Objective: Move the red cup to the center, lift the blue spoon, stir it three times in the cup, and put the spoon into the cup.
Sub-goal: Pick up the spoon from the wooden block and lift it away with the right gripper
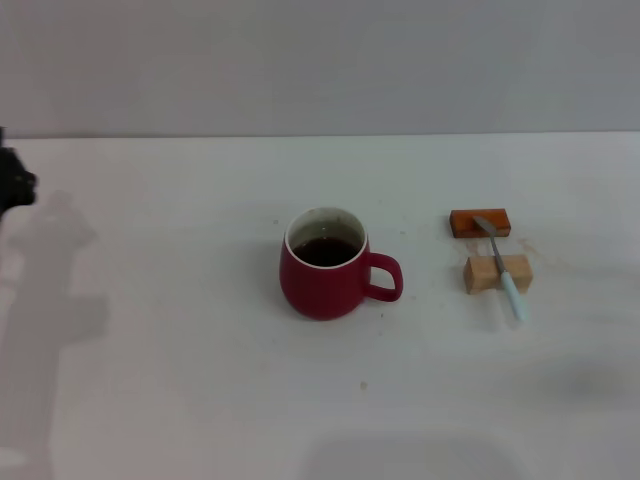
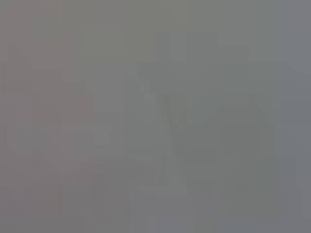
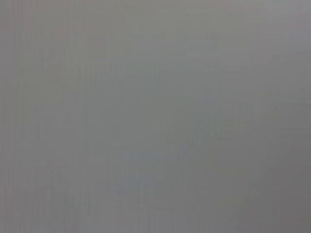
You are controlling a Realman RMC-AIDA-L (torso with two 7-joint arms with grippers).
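Observation:
The red cup (image 1: 325, 270) stands upright near the middle of the white table (image 1: 200, 380), with dark liquid inside and its handle pointing right. The blue spoon (image 1: 503, 267) lies to the cup's right, resting across an orange-brown block (image 1: 480, 222) and a pale wooden block (image 1: 497, 273), its pale blue handle toward the front. A dark part of my left arm (image 1: 12, 180) shows at the far left edge, well away from the cup. My right gripper is out of view. Both wrist views show only plain grey.
The table's far edge meets a grey wall (image 1: 320, 60) at the back. A shadow of my left arm falls on the table's left side (image 1: 50, 300).

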